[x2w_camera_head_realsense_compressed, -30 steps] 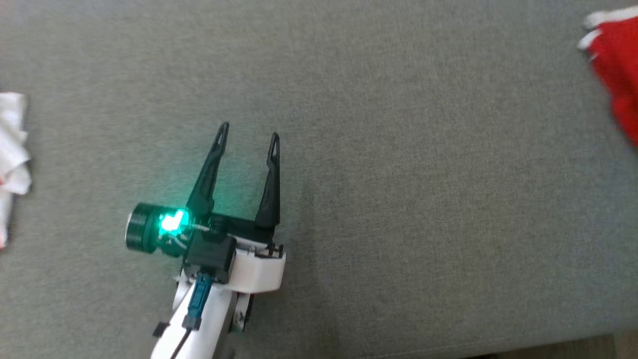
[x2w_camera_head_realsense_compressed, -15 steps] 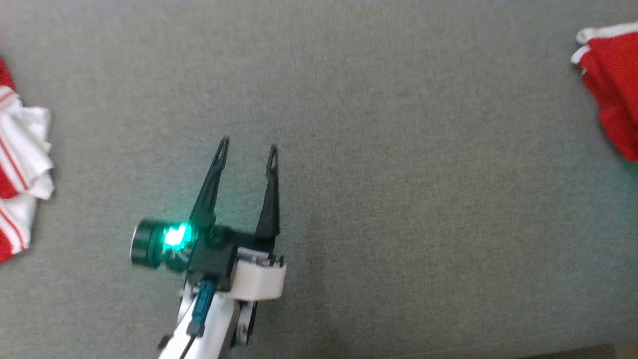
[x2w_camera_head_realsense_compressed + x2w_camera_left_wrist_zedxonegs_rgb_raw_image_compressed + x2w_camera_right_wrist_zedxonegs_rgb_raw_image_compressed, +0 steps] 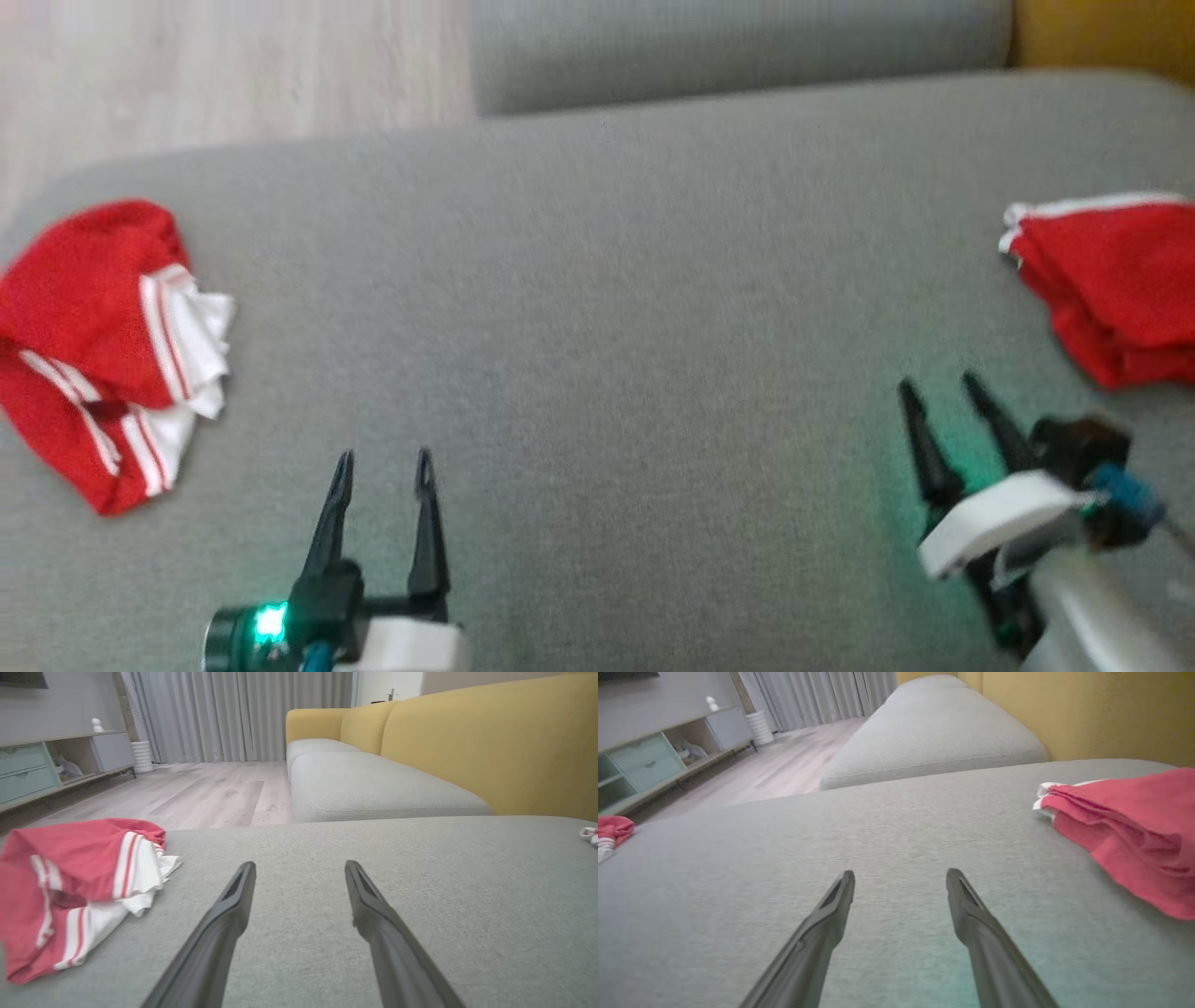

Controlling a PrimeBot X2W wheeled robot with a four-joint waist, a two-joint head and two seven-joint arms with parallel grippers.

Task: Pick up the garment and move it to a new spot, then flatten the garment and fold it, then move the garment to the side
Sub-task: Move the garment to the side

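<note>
A crumpled red-and-white striped garment (image 3: 103, 345) lies at nine o'clock on the grey fabric sofa cushion (image 3: 607, 308), and a folded red garment with white trim (image 3: 1111, 289) at three o'clock. The left gripper (image 3: 384, 457) at seven o'clock and the right gripper (image 3: 937, 383) at four o'clock both have their jaws apart, empty.

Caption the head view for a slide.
Left claw and right claw open over grey cushion; crumpled red-white garment left, folded red garment right.
</note>
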